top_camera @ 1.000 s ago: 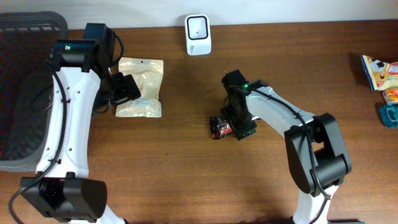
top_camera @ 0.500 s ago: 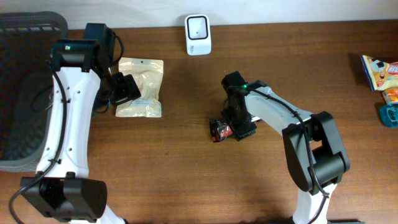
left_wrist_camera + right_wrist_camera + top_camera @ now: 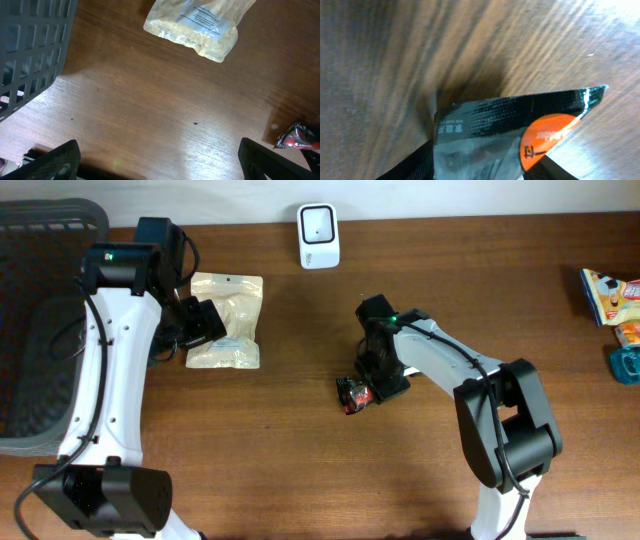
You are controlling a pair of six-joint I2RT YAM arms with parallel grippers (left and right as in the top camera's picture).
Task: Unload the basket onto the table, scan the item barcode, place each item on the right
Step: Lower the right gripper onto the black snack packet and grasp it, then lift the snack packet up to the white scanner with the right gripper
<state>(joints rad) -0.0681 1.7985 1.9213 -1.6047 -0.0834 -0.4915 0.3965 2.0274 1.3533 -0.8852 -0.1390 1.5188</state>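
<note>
A small black packet (image 3: 353, 393) with an orange-red patch lies at the table's middle. My right gripper (image 3: 371, 388) reaches down over it. In the right wrist view the black packet (image 3: 510, 135) fills the gap between the dark fingers, which are still closing around it. The white barcode scanner (image 3: 319, 235) stands at the far edge, well apart from the packet. My left gripper (image 3: 200, 322) hovers wide open beside a pale bag (image 3: 226, 320). Its wrist view shows that bag (image 3: 197, 22) ahead and bare wood between its jaws (image 3: 160, 160).
A dark mesh basket (image 3: 40, 330) fills the left side, its wall close in the left wrist view (image 3: 30, 45). Snack packs (image 3: 612, 295) and a teal item (image 3: 627, 364) lie at the right edge.
The right gripper's fingers have drawn in around the black packet, which has shifted slightly left and toward the near edge. The left arm has not moved.
</note>
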